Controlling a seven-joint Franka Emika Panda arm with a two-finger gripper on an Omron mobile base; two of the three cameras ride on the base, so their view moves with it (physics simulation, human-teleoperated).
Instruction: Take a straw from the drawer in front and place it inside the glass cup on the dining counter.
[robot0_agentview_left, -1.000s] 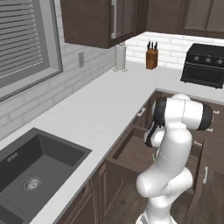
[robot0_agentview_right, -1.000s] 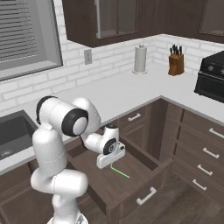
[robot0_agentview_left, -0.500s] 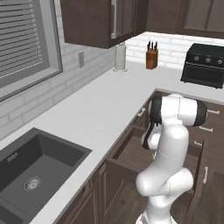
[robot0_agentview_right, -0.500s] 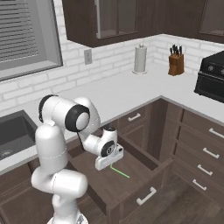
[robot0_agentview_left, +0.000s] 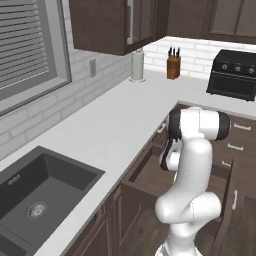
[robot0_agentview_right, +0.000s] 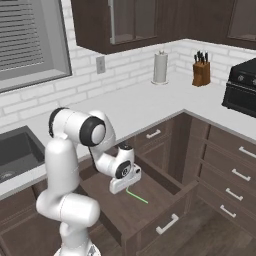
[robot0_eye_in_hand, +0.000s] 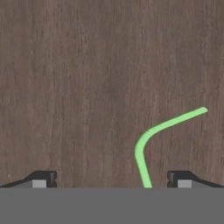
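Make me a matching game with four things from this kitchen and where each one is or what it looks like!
Things:
1. straw
2. drawer
3. knife block
4. claw

Descriptions:
A. pulled open, brown wood inside
B. open, its tips spread wide over the drawer floor
C. green and bent, lying flat in the drawer
D. standing on the white worktop by the back wall

Right pairs: 1-C, 2-A, 3-D, 4-B

Two base cameras look down from behind the arm, left and right, sharing the open drawer (robot0_agentview_right: 150, 205). The hand camera faces the drawer floor closely.
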